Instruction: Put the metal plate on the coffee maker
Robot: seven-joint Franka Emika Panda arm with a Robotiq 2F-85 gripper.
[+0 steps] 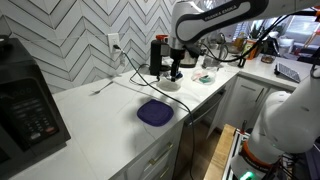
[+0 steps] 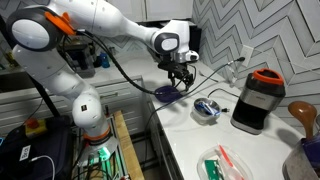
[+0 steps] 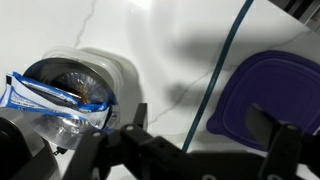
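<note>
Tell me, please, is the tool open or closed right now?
Tool: open, holding nothing; the wrist view shows its fingers apart.

Bright, even indoor light; soft shadows; blurry, low-resolution wrist view.

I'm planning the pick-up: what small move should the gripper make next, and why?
Probably shift sideways over the round metal plate, then descend. The open, empty gripper hovers above the counter between that plate and the flat purple lid, centred on neither.
</note>
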